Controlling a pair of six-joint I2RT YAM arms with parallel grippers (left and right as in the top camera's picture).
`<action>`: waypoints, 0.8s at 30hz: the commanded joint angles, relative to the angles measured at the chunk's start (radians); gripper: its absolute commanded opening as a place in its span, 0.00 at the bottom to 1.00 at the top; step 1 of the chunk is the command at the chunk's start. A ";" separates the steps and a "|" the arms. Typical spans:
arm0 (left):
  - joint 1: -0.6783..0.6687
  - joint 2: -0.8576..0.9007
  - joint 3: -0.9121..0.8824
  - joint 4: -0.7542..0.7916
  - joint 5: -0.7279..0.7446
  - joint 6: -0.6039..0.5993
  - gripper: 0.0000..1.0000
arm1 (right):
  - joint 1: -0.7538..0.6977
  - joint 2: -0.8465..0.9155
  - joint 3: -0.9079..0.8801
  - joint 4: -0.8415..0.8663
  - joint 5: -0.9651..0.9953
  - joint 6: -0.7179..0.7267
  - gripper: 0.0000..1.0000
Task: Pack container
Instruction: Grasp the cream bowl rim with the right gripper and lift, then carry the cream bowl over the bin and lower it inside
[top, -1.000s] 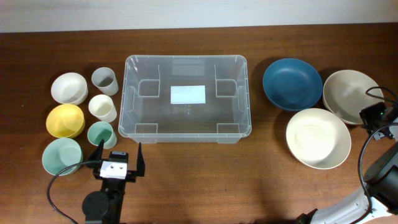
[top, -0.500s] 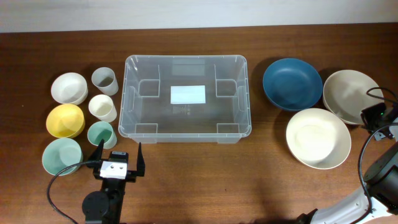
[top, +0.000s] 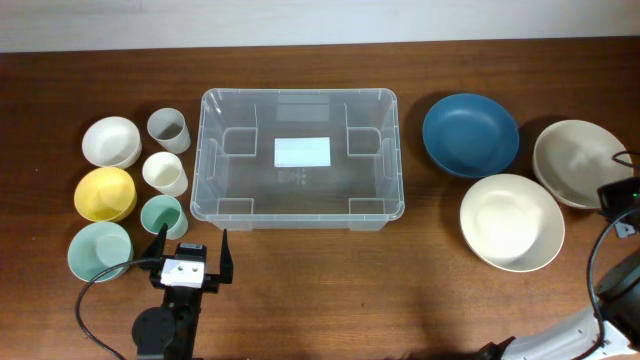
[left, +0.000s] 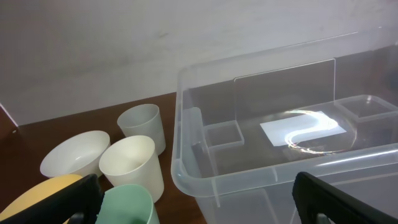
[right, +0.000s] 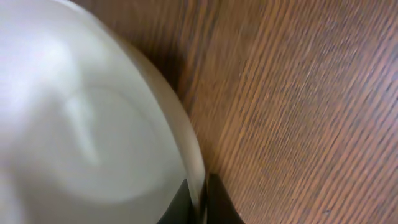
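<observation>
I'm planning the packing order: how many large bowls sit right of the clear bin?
3: the blue bowl closest to the container, the beige bowl at the far right, and the cream bowl nearer the robot, between them. None appears hidden.

Container (top: 250, 180) at middle of table (top: 400, 290). Cups (top: 166, 172) and small bowls (top: 105, 193) clustered left; three large bowls (top: 511, 222) right.

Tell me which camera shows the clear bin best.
Overhead: the whole bin shows, all four rim edges and the white label on its base. The left wrist view catches the left end and part of the floor with the label. The right wrist view shows none of it, just a beige bowl and the table.
</observation>
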 joint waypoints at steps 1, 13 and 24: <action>0.005 -0.005 -0.005 -0.002 0.008 0.013 1.00 | -0.070 0.000 0.111 -0.008 -0.187 0.026 0.04; 0.005 -0.005 -0.005 -0.002 0.008 0.013 1.00 | 0.072 -0.166 0.466 -0.265 -0.600 -0.080 0.04; 0.005 -0.005 -0.005 -0.002 0.008 0.013 1.00 | 0.682 -0.203 0.466 -0.265 -0.377 -0.154 0.04</action>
